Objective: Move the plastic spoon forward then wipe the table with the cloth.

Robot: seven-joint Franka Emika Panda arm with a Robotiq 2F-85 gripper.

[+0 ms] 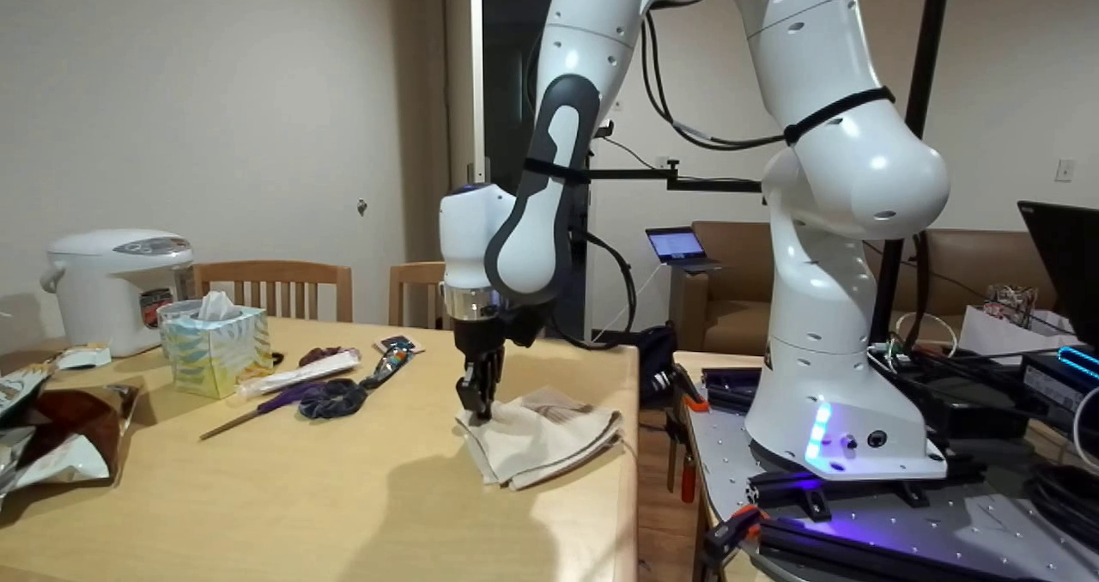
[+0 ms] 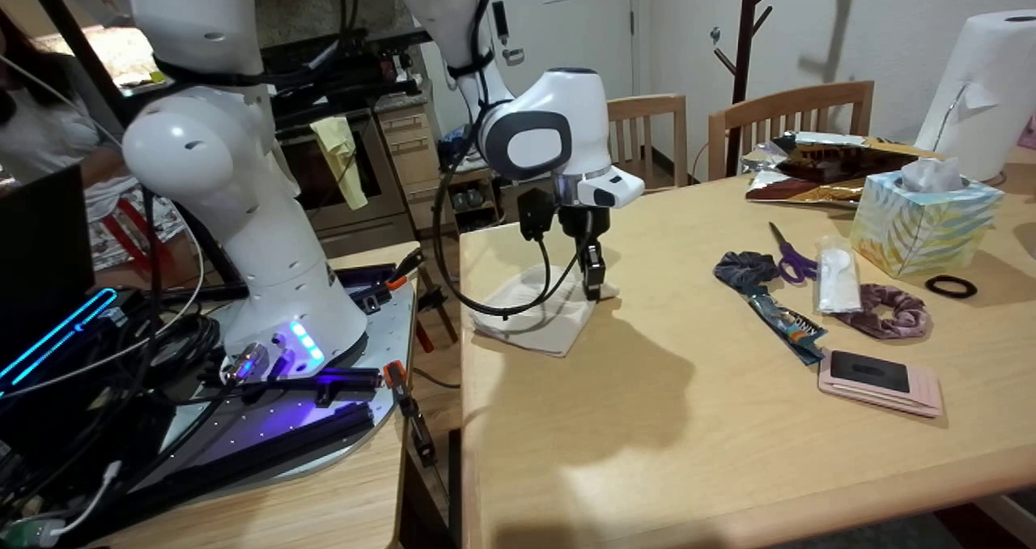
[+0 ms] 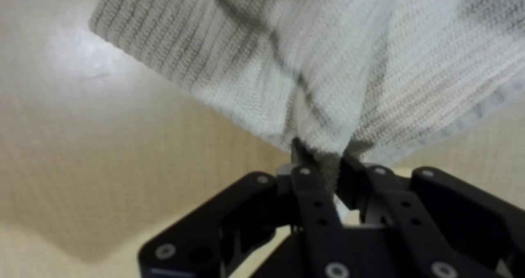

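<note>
Cloth (image 1: pixel 541 445), rumpled on the table (image 1: pixel 300 513), one fold pinched in the claw (image 3: pixel 326 163). Spoon (image 2: pixel 840 278), if I see right: white, wrapped, well apart. Hazard: edge-only grip; wiping drag could pull cloth free.

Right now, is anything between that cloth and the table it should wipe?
Nothing visible: the cloth, pinched in the jaws, lies on the table. Farther across, the dark scrunchie and purple scissors might obstruct a long wipe.

The wrist view's top and right edges crop the cloth (image 3: pixel 328 64); the pincer (image 3: pixel 327 163) partly hides it; an exterior view's left edge crops a person (image 2: pixel 44 140).
</note>
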